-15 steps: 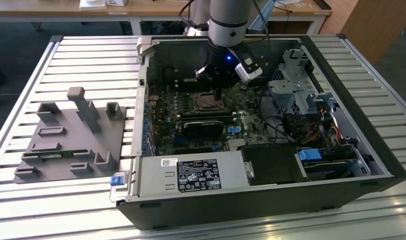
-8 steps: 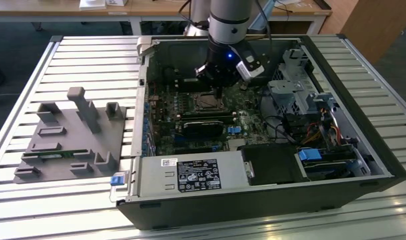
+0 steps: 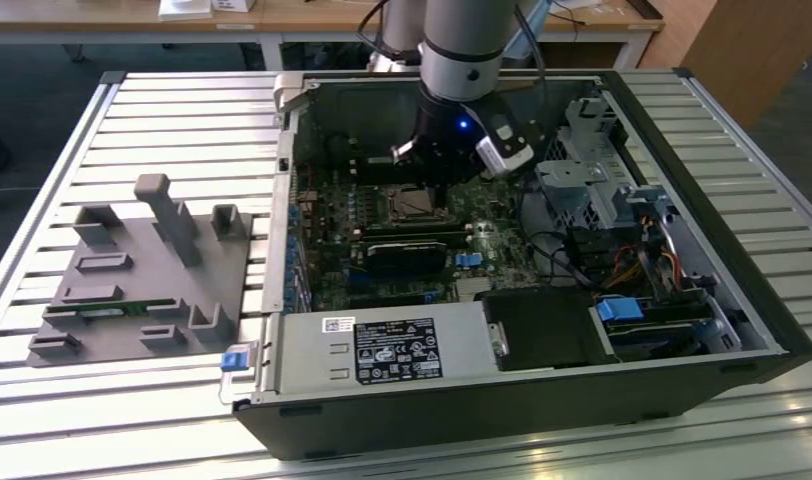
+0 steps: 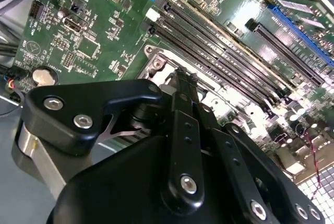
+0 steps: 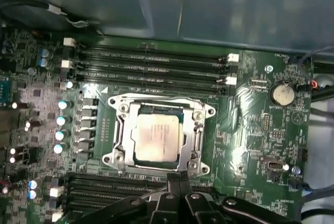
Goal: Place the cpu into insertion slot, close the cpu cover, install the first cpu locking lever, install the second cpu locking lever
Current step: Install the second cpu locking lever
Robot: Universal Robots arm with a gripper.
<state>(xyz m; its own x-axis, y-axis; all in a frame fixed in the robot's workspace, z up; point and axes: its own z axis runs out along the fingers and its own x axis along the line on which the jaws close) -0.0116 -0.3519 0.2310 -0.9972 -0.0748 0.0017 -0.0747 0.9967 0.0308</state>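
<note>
Your gripper [image 5: 175, 178] is hovering with fingers pinched together, grasping nothing, at the six o'clock edge of the insertion slot [image 5: 159, 136]. The cpu [image 5: 155, 139] is sitting inside it, the cpu cover [image 5: 194, 138] lying closed around it.

Silvery cpu [image 5: 155, 138] seated in insertion slot [image 5: 121, 157], cpu cover [image 5: 197, 130] closed

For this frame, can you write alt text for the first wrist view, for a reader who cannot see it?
A square, silvery-grey metal-topped cpu sits in the silver-rimmed insertion slot on a green circuit board, framed by the thin grey metal cpu cover. The black gripper is at the socket's edge, with long black memory slots beyond.
</note>
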